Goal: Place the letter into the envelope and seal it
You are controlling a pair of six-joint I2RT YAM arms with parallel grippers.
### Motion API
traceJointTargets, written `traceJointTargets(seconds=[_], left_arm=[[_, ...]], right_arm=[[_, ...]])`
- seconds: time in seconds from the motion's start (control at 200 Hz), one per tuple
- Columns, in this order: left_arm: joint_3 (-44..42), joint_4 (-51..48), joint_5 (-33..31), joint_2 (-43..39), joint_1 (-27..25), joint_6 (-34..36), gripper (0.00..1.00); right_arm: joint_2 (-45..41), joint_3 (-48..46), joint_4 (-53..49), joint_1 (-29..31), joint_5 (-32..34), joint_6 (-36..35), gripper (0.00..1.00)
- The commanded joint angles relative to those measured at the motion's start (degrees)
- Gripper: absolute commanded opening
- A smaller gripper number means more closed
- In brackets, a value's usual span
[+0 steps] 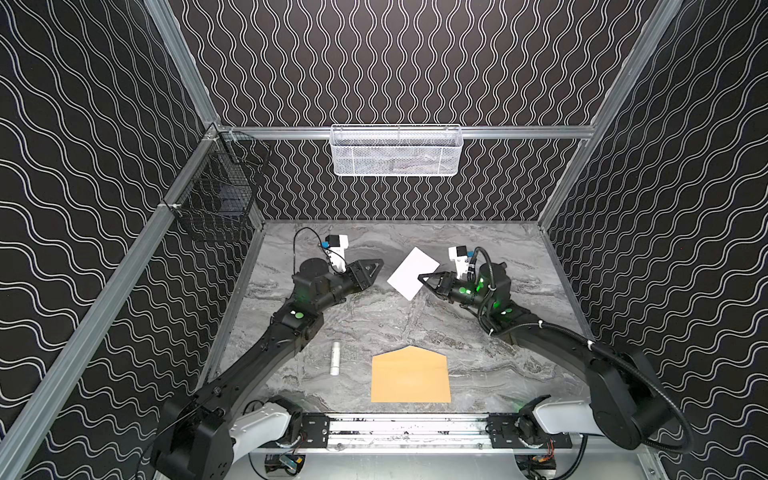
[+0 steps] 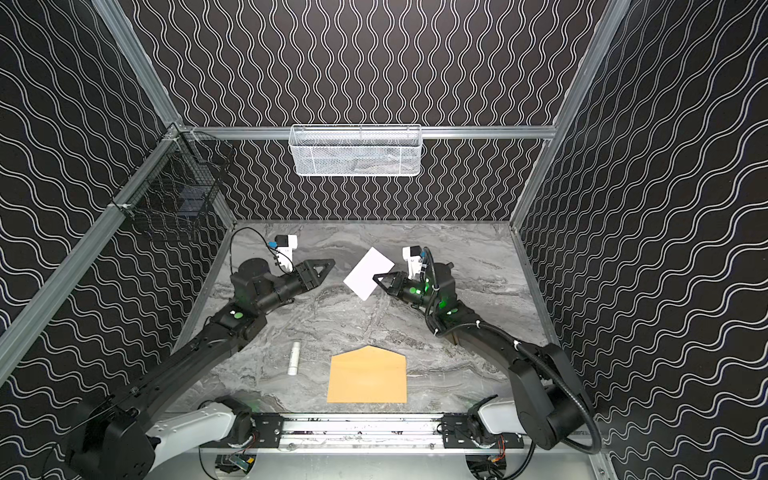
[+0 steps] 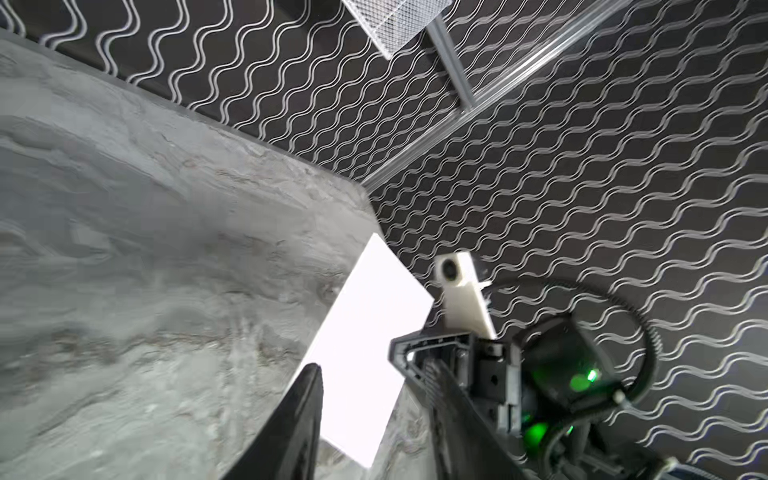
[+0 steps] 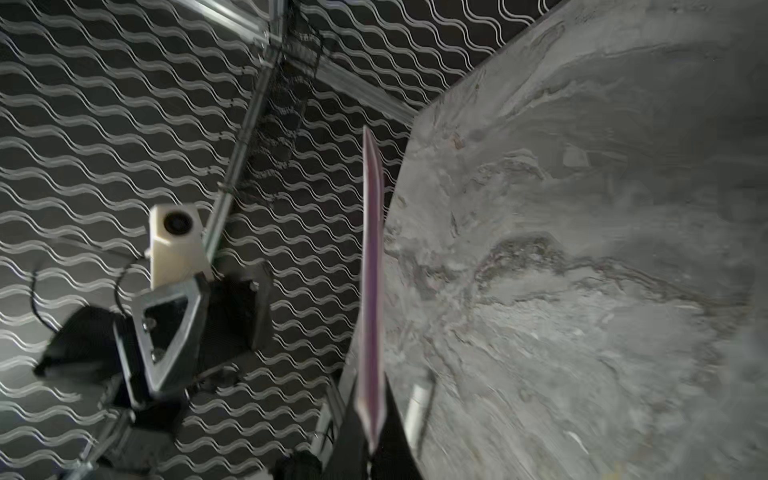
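R claw (image 1: 424,279) is clamped tight on the letter (image 1: 411,272), pinching the edge nearest the R arm. Letter is a plain white sheet, held up off the table (image 1: 374,324) & turned like a diamond in both top views. It sits over the back half of the table, slightly R of centre. R wrist view shows the letter (image 4: 371,270) edge-on, a thin strip running out from btwn the fingertips.

L claw (image 1: 376,266) sits just beside the letter's L corner, not touching it. L wrist view shows its jaws partway apart w/ nothing btwn them & the letter (image 3: 365,340) just beyond. Both claws point toward each other across the sheet.

Envelope (image 1: 410,376), tan kraft, lies flat by the table's front edge, near centre, well apart from the letter. Its pointed flap is open, tip toward the back wall.

Small white cylinder (image 1: 335,358) lies on the table just L of the envelope, not touching. White mesh basket (image 1: 395,151) hangs on the back wall rail. Black wire basket (image 1: 220,195) hangs on the L wall.
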Motion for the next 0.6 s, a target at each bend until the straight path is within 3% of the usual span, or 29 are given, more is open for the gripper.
traceJointTargets(seconds=[0.0,0.1,0.22,0.596], left_arm=[[3.22,-7.65,9.0,1.15,0.82,10.29,0.45],[6.43,-12.11,13.52,2.36,0.87,14.77,0.41],[4.08,-5.89,20.62,1.65,0.62,14.38,0.44],[1.46,0.54,25.65,4.5,-3.67,13.4,0.45]], right_arm=[[-2.16,2.93,-17.53,-1.22,-9.22,-16.68,0.0],[-2.89,6.35,-26.76,-1.34,-13.62,-22.61,0.0],[-3.18,10.13,-34.73,-2.81,-16.86,-27.82,0.0],[-3.38,14.44,-35.48,-2.84,-22.41,-27.6,0.0]])
